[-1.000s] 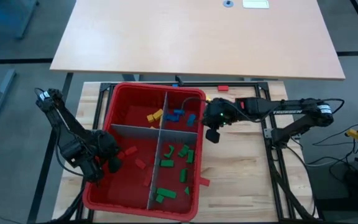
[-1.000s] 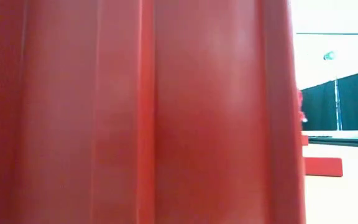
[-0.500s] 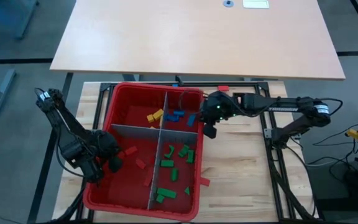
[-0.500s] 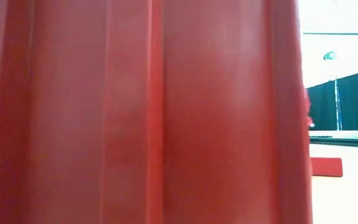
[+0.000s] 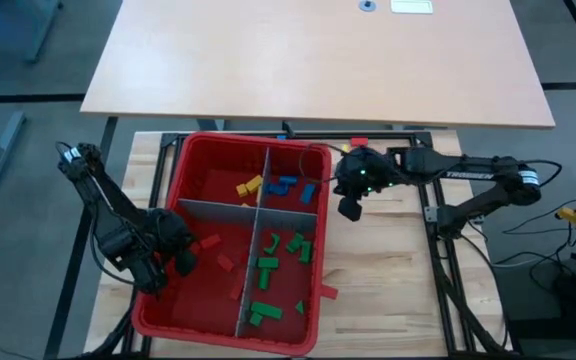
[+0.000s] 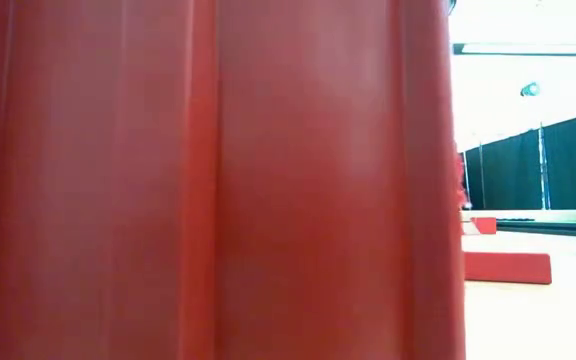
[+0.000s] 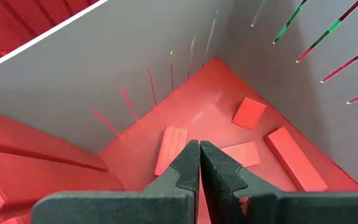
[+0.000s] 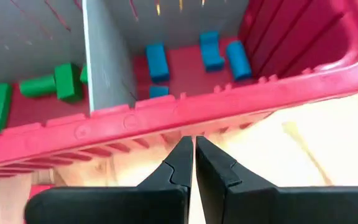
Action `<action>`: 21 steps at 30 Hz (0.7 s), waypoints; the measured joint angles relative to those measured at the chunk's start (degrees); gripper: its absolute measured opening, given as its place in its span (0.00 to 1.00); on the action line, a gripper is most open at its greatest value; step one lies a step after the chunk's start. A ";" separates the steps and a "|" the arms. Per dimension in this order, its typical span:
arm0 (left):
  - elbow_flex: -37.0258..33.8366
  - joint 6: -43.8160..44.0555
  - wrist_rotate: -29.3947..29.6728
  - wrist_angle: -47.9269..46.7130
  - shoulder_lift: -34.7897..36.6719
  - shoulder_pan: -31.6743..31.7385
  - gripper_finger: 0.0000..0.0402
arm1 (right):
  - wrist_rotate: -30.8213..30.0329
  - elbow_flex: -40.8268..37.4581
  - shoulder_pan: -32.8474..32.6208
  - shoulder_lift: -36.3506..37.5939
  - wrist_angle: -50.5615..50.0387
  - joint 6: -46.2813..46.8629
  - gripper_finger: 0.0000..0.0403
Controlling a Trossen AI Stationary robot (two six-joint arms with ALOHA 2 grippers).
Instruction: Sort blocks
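The red bin (image 5: 223, 140) has grey dividers (image 5: 218, 208) that split it into four compartments. Yellow blocks (image 5: 249, 186) and blue blocks (image 5: 286, 184) lie in the far ones. Red blocks (image 5: 218, 262) are in the near left one and green blocks (image 5: 286, 250) in the near right. My left gripper (image 5: 183, 262) is shut inside the near left compartment, with its tips (image 7: 199, 149) over red blocks (image 7: 169, 146). My right gripper (image 5: 348, 208) is shut just outside the bin's right wall, under the rim (image 8: 229, 99). My left gripper's shut fingertips stand between two flat-lying red blocks (image 7: 244, 152), pointing down into the compartment; I cannot tell whether they touch them. My right gripper's shut fingertips (image 8: 182, 152) point slanting down at the bin's right outer wall below the rim; whether they touch it does not show.
One red block (image 5: 328, 292) lies on the wooden table by the bin's near right corner, and another (image 5: 359, 142) lies at the far edge. The bin's wall (image 6: 218, 180) fills most of the low view. A larger tan table (image 5: 318, 60) stands beyond.
My right gripper went a little toward the table's left edge at the bin's right wall, then drew back toward the right. In the low view the bin's wall shifted a little one way and came back past where it started. My left gripper kept still.
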State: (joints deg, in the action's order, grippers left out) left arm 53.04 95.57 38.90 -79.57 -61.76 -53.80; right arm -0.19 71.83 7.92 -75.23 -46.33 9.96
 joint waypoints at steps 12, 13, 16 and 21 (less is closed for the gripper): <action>-0.02 0.30 0.53 1.15 0.06 0.00 0.00 | 0.78 0.02 0.60 -8.21 2.26 -1.83 0.00; 0.02 0.35 0.51 1.26 0.09 0.00 0.00 | 1.25 0.02 0.96 -8.54 2.89 -2.11 0.00; 0.31 0.42 0.44 1.38 0.09 -0.04 0.00 | 2.55 0.00 2.21 -9.64 5.30 -2.78 0.00; 0.61 -0.56 2.47 2.01 0.09 0.04 0.00 | 3.04 0.00 4.10 -10.28 8.81 -3.76 0.00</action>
State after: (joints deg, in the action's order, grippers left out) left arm 53.65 95.01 41.36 -77.56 -61.67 -53.76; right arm 2.85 71.83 12.02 -85.52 -37.52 6.21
